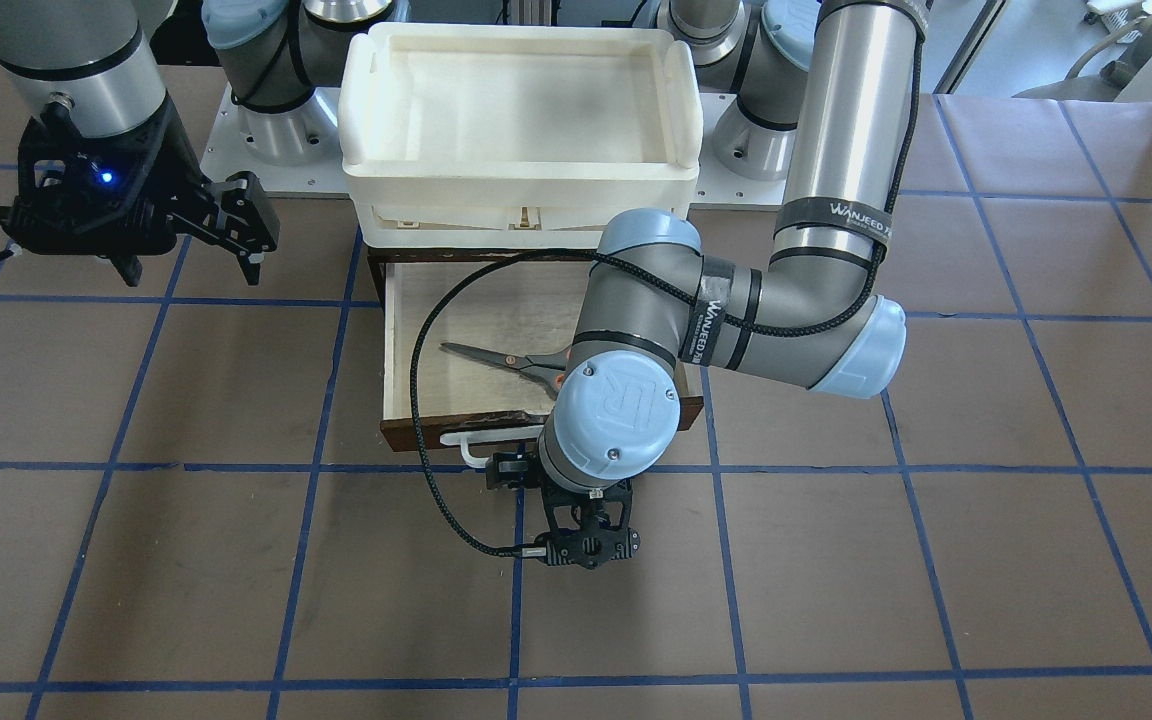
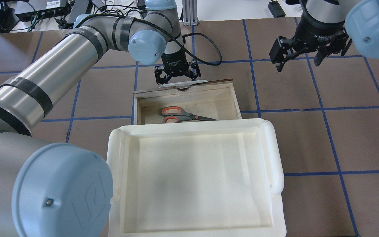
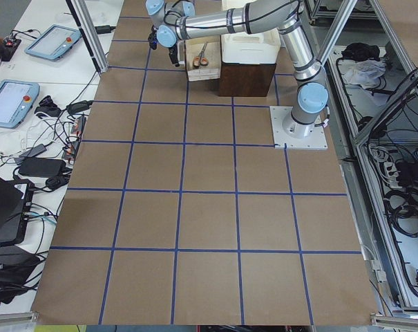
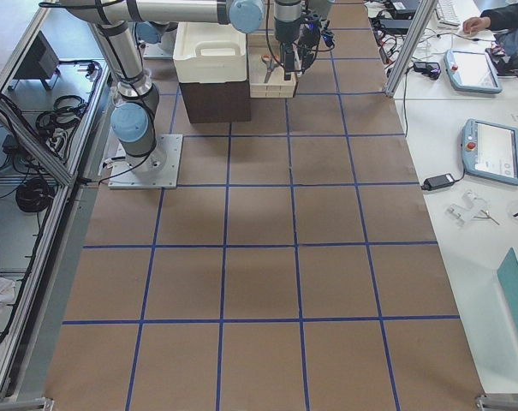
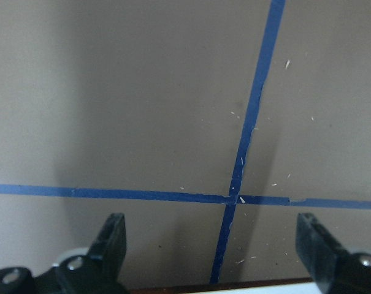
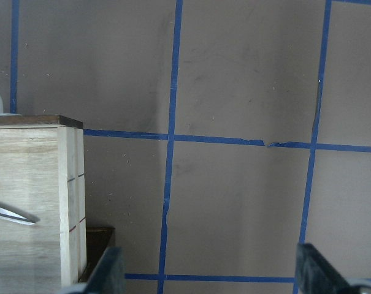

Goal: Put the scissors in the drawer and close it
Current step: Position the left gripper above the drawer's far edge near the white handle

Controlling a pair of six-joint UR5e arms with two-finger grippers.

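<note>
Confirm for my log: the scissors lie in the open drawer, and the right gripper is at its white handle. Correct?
No: it is the left gripper, open, that is at the drawer's white handle. The right gripper hovers off to the side, as the overhead exterior view shows. The scissors do lie in the open drawer.

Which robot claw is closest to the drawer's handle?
The left claw: it hovers right at the white handle of the drawer. The right claw hangs far off to the side, over the table.
</note>
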